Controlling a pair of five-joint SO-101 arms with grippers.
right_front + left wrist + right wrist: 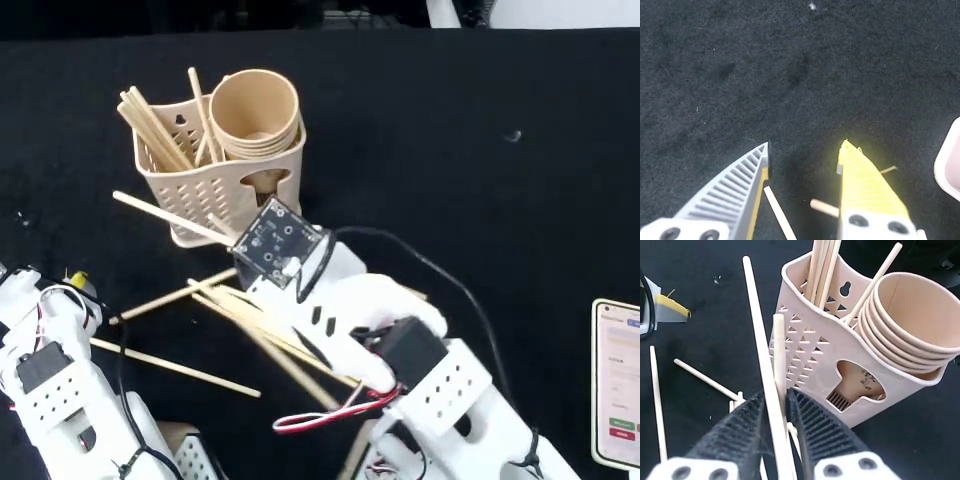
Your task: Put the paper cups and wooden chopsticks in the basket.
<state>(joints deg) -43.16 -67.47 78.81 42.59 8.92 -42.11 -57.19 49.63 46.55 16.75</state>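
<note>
Beside the basket [805,335], the right gripper [776,396] is clenched on two wooden chopsticks [761,345], tips angled upward, probably to clear the rim. Stacked paper cups [920,325] already sit inside. The left gripper [802,150] rests spread apart over loose chopsticks [779,210] on the table [790,60].

High view looks down over the bench [500,180]. Right wrist view faces the basket [810,340] close up, also in high view; left wrist view points down at bench, nearer.
</note>
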